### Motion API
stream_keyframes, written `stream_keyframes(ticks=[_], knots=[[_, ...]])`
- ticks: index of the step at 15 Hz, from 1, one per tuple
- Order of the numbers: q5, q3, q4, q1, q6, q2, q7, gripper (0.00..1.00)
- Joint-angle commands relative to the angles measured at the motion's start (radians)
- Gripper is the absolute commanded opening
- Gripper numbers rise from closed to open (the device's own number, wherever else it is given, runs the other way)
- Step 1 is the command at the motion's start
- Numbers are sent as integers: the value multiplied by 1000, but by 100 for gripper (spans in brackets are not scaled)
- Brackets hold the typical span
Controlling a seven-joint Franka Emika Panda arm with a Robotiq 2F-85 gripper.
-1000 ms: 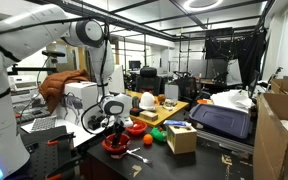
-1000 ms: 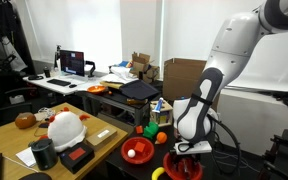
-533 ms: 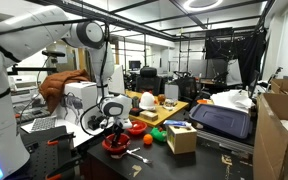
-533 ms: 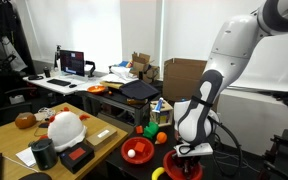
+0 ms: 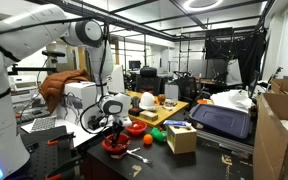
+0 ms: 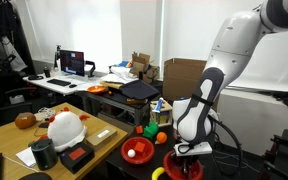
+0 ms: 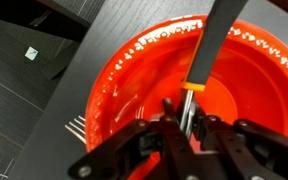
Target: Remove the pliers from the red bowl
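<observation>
Wrist view: my pincer (image 7: 185,128) comes in from 6 o'clock, with its fingers drawn close together at the middle of the bowl (image 7: 129,95). The narrow gap between them is filled by the silver end of the pliers (image 7: 187,106). I read that as clamped on the pliers, though my own fingers partly hide the contact. From the grip the pliers run toward 1 o'clock: first a yellow band, then a long grey bar that leaves the picture at the top edge. The pliers are inside the bowl's rim, over its floor. I cannot tell whether they touch the floor or hang just above it. The bowl is glossy red, and its rim, speckled with highlights, arcs from 9 o'clock through 12 to 3. It sits on a dark table (image 7: 94,35).

In an exterior view my pincer (image 5: 115,137) points straight down into the bowl (image 5: 108,148), which stands near the table's front edge. A small bowl (image 5: 136,129), also red, sits just beside it at 2 o'clock. A silver fork (image 5: 139,154) lies flat on the table at 4 o'clock, apart from the bowl. A box (image 5: 181,138) stands farther off at 3 o'clock.

In an exterior view from another place my pincer (image 6: 191,150) is again low over the bowl (image 6: 172,168). The small bowl (image 6: 137,150) lies at 9 o'clock with something white in it. The pliers are too small to make out in either exterior view.
</observation>
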Motion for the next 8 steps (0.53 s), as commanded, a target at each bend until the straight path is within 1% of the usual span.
stream_keyframes(ticks=[1,3,8], knots=[[2,-15,-80,35,-15,-110,12,5],[-2,-17,-97,40,-35,-146,10,5],[-29,-52,-144,58,-69,-238,13,5]])
